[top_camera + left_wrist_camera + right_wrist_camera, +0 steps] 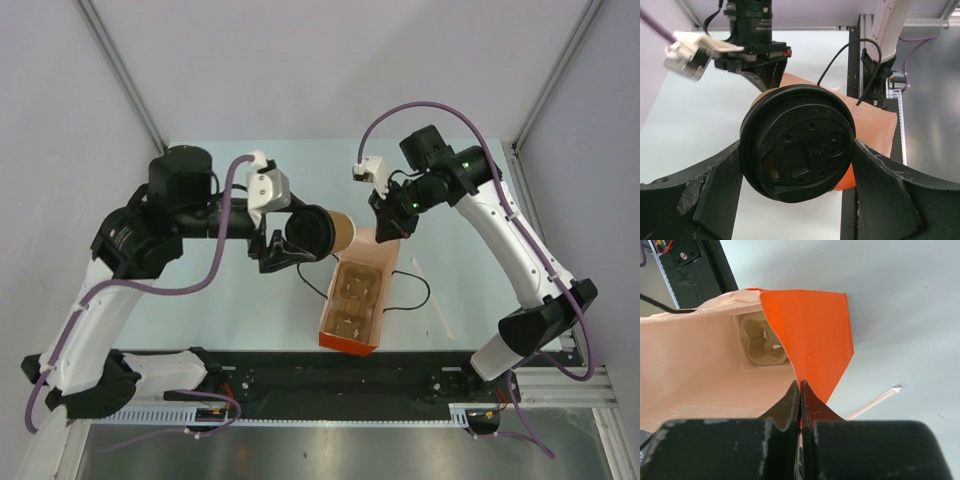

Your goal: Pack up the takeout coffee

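**Kraft-paper takeout coffee (340, 232) in the air, not yet packed**

Held on its side by the left hand (796, 165), spread wide around the black lid (308, 232), just beside the far rim of the orange paper bag (350, 338). Pinching that bag's wall with the right hand (800, 390), pressed together. Probably the carrying step. Next: turn upright, lower into a pocket of the pulp carrier (356, 290). Cannot see the cup's base from the wrist, nor judge the carrier's depth.
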You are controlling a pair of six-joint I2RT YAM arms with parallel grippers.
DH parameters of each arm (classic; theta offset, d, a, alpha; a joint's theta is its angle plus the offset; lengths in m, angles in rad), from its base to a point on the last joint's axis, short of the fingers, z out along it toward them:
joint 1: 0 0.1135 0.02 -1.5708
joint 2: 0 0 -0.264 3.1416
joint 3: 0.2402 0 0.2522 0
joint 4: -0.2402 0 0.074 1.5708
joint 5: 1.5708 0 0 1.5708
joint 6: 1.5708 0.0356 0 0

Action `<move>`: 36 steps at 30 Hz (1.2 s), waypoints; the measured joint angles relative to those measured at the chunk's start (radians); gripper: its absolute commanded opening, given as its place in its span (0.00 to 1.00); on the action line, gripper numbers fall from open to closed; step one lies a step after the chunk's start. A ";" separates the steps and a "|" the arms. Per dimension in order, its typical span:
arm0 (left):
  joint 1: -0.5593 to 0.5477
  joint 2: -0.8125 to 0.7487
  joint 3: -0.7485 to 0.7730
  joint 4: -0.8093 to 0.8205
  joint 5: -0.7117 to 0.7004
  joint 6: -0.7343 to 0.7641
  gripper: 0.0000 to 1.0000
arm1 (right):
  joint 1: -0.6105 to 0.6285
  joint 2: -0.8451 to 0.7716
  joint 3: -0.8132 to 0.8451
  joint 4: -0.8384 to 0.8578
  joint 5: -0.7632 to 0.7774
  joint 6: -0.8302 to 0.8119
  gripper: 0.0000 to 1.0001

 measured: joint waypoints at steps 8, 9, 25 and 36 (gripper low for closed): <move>-0.097 0.148 0.176 -0.113 -0.063 0.087 0.51 | 0.002 0.021 0.011 0.008 0.005 0.042 0.00; -0.098 0.149 0.179 -0.118 -0.067 0.092 0.51 | 0.003 0.021 0.013 0.010 0.006 0.046 0.00; -0.141 -0.069 -0.083 -0.100 -0.145 0.181 0.51 | 0.233 -0.001 0.035 0.134 0.271 0.155 0.00; -0.166 -0.092 -0.218 -0.057 -0.188 0.205 0.51 | 0.250 -0.026 0.080 0.229 0.434 0.243 0.00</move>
